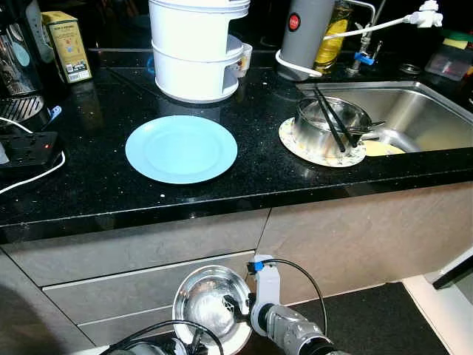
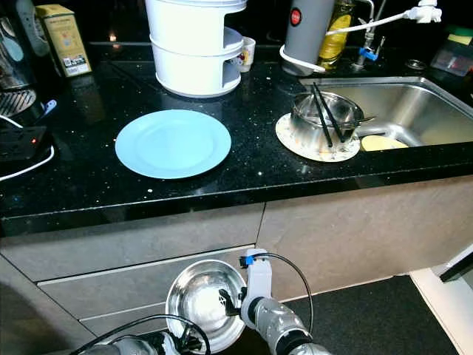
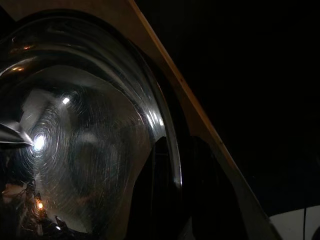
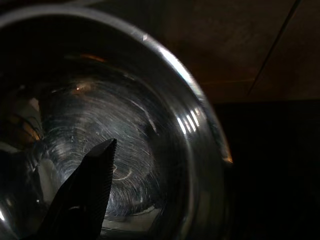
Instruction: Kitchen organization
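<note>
The left pincer (image 1: pixel 194 342) is gripping a steel bowl (image 1: pixel 211 303) by its rim, the right pincer open around the rim, below the desk (image 1: pixel 111 188). Ahead, a blue plate (image 1: pixel 181 148) and dishes by the sink (image 1: pixel 425 111) are likely still awaiting sorting.

The black speckled table (image 1: pixel 96 185) carries a pale blue plate (image 1: pixel 181 148) beyond the right hand (image 1: pixel 240 307) (held low by the drawers), with a white stacked container (image 1: pixel 196 52) farther off and a patterned plate (image 1: pixel 321 151) off to its right.

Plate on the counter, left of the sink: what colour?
Light blue plate, plain, clearest in left eye view.
</note>
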Robot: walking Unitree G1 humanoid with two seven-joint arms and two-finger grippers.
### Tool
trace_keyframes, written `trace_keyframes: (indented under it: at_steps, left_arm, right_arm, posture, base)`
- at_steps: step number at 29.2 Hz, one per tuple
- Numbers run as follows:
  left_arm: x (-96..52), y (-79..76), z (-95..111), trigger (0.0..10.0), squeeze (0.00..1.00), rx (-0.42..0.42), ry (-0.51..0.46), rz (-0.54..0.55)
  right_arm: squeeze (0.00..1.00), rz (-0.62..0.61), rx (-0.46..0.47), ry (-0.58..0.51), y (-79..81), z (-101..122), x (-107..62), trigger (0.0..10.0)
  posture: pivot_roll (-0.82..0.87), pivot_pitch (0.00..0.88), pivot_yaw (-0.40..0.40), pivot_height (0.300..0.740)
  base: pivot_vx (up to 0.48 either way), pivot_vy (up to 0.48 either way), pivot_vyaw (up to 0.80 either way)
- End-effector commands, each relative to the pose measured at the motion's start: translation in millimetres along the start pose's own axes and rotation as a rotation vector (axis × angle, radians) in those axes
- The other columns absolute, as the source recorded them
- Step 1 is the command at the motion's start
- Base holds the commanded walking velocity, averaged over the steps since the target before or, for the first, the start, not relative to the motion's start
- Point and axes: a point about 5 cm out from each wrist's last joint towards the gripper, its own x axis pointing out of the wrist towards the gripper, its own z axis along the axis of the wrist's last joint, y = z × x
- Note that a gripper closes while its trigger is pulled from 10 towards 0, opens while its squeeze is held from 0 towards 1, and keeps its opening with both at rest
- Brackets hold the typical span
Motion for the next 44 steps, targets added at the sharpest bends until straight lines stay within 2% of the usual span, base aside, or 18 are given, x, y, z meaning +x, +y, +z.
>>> trace_keyframes:
  at_steps: [1, 5, 6, 7, 8, 9, 10, 33, 37, 39, 44]
  left_arm:
    - [4.4, 2.4, 10, 0.0, 0.0, 0.036, -0.059, 0.002]
    - [5.0, 4.0, 10, 0.0, 0.0, 0.042, -0.063, 0.004]
    - [5.4, 4.6, 11, 0.0, 0.0, 0.048, -0.065, 0.004]
    - [6.0, 4.8, 10, 0.0, 0.0, 0.058, -0.066, -0.001]
    - [6.0, 4.8, 10, 0.0, 0.0, 0.058, -0.066, -0.001]
    - [6.1, 4.6, 10, 0.0, 0.0, 0.063, -0.065, -0.005]
    - [6.2, 4.3, 10, 0.0, 0.0, 0.067, -0.063, -0.009]
    - [6.9, -4.1, 8, 0.0, 0.0, 0.089, -0.052, -0.054]
    - [7.1, -3.8, 8, 0.0, 0.0, 0.086, -0.05, -0.054]
    - [6.7, -4.0, 7, 0.0, 0.0, 0.087, -0.049, -0.054]
    - [6.2, -4.6, 6, 0.0, 0.0, 0.085, -0.047, -0.057]
  right_arm:
    - [0.0, -0.009, -0.026, 0.049, -0.7, -9, -0.4, 10.0]
    - [0.0, -0.008, -0.036, 0.053, -0.3, -9, -0.3, 10.0]
    - [0.0, -0.01, -0.037, 0.052, -0.4, -9, -0.3, 9.5]
    - [0.0, -0.015, -0.048, 0.047, -0.8, -8, -0.2, 1.9]
    - [0.0, -0.015, -0.048, 0.047, -0.8, -8, -0.2, 1.9]
    - [0.0, -0.015, -0.052, 0.045, -0.8, -7, -0.2, 0.4]
    - [0.0, -0.014, -0.055, 0.044, -0.7, -7, -0.1, 0.0]
    - [0.0, 0.004, -0.06, 0.031, 2.7, -5, 0.7, 0.0]
    - [0.0, 0.025, -0.033, 0.021, 4.7, -5, 1.0, 0.0]
    - [0.0, 0.092, 0.022, 0.01, 11.7, -4, 2.0, 0.0]
    - [0.0, 0.12, 0.024, 0.018, 14.5, -6, 2.1, 0.0]
  posture:
    - [-0.02, 0.191, -0.105, 0.74]
    - [-0.02, 0.191, -0.105, 0.74]
    - [-0.02, 0.19, -0.104, 0.74]
    - [-0.02, 0.19, -0.104, 0.74]
    - [-0.02, 0.19, -0.104, 0.74]
    - [-0.02, 0.19, -0.104, 0.74]
    - [-0.03, 0.188, -0.102, 0.74]
    - [-0.03, 0.184, -0.103, 0.74]
    - [-0.02, 0.184, -0.102, 0.74]
    - [-0.03, 0.184, -0.097, 0.74]
    - [-0.03, 0.186, -0.096, 0.74]
  base:
    - [0.0, 0.0, 0.0]
    - [0.0, 0.0, 0.0]
    - [0.0, 0.0, 0.0]
    - [0.0, 0.0, 0.0]
    - [0.0, 0.0, 0.0]
    - [0.0, 0.0, 0.0]
    - [0.0, 0.0, 0.0]
    - [0.0, 0.0, 0.0]
    - [0.0, 0.0, 0.0]
    - [0.0, 0.0, 0.0]
    - [0.0, 0.0, 0.0]
